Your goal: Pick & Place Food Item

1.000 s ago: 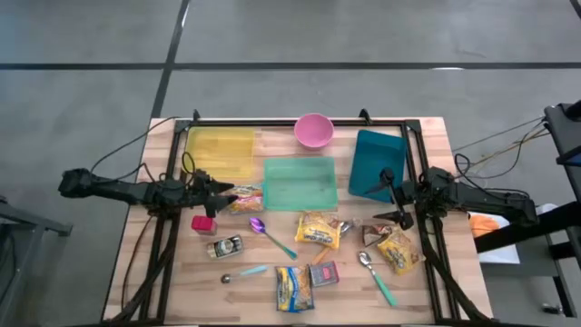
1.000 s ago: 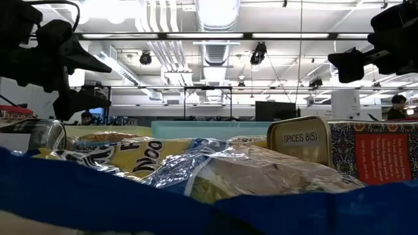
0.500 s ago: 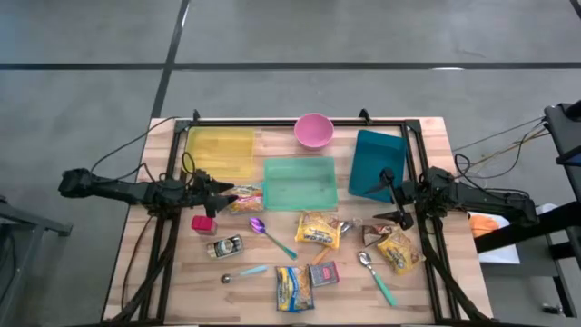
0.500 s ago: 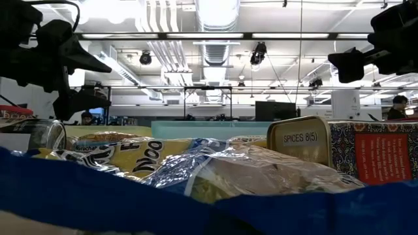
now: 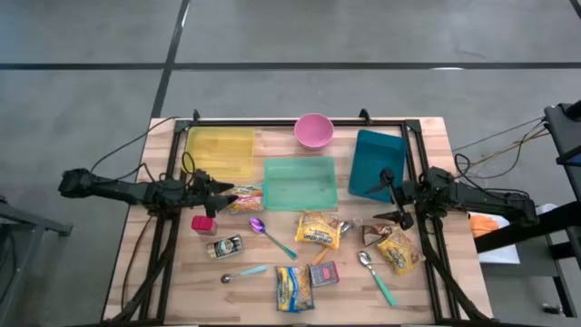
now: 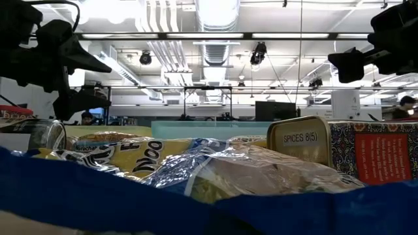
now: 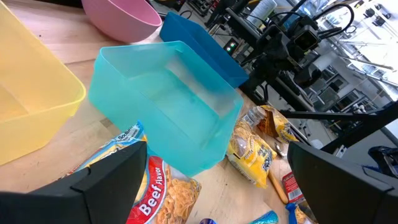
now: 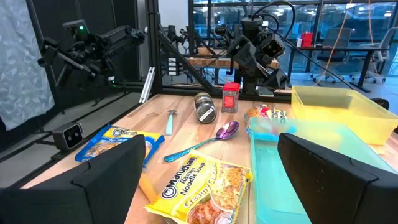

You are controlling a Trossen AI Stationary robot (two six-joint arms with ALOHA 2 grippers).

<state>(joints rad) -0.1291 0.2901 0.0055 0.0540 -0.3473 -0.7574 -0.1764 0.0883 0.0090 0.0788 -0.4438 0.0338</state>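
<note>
Your left pincer (image 5: 221, 193) sits at the left side of the tabletop (image 5: 172, 272), fingers spread wide and holding nothing, its tips just beside a beef-flavour noodle packet (image 5: 244, 200). Your right pincer (image 5: 393, 193) sits at the right side, likewise spread and empty, over the near edge of the dark teal bin (image 5: 377, 160).

Containers along the far half: a yellow bin (image 5: 221, 152), a pink bowl (image 5: 314, 130), and a light green bin (image 5: 300, 183) in the middle.

Food items lie loose on the near half:
- a yellow noodle packet (image 5: 318, 229) in the centre
- another packet (image 5: 294, 288) at the near edge
- a third packet (image 5: 400, 251) on the right
- a red box (image 5: 203, 224) and a jar (image 5: 224, 246) on the left

A purple spoon (image 5: 270, 235) lies between jar and centre packet.
</note>
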